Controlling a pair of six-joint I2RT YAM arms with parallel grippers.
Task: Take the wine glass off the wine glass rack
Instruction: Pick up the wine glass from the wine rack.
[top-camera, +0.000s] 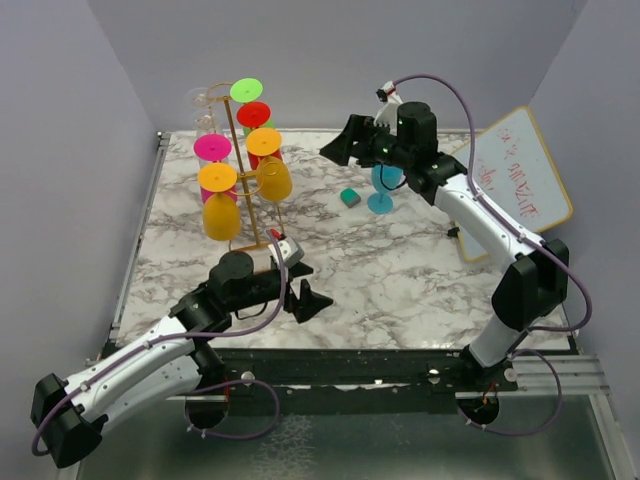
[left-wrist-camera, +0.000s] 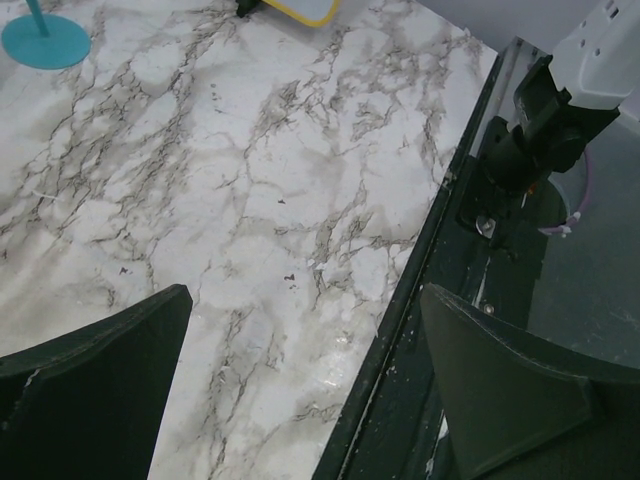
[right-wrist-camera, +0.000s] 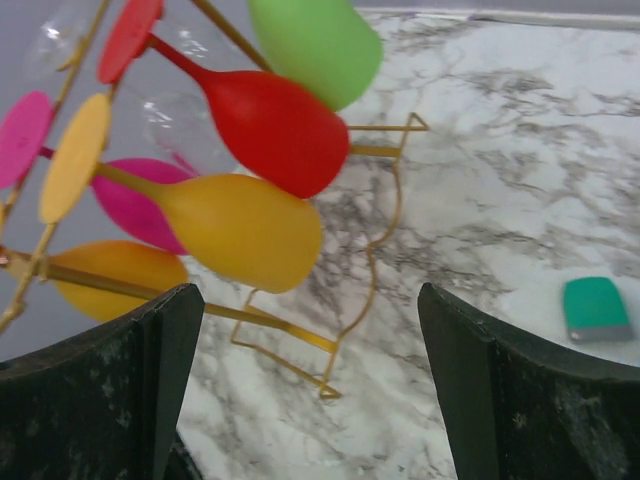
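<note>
Glass: teal wine glass (top-camera: 384, 180) is off the rack, standing upright on its foot on the table (top-camera: 400, 280), far-right part, partly hidden under the right arm's wrist.
Rack: wine glass rack (top-camera: 247, 195) stands at far left of the table, well apart from the teal one; gold wire, open base.
Rack load: seven glasses hang bowl-down by their feet: green glass (top-camera: 246, 90), red glass (top-camera: 254, 113), orange glass (top-camera: 272, 178), pink glass (top-camera: 212, 148), yellow glass (top-camera: 221, 215), two clear glasses (top-camera: 200, 100).
Right claw: right claw (top-camera: 340, 142) is open wide, nothing between the fingers. It sits between the teal glass and the rack in the overhead view and faces the rack. Its wrist camera shows the red, green and orange bowls and the wire base ahead.
Left claw: left claw (top-camera: 305, 288) is open wide and holds nothing, well above bare marble near the front edge, right of the rack base. The teal foot shows at the far corner of its wrist view.
Other: small teal block (top-camera: 349, 197) lies flat just left of the teal glass's foot, not touching; whiteboard (top-camera: 520, 180) leans at the right edge.
</note>
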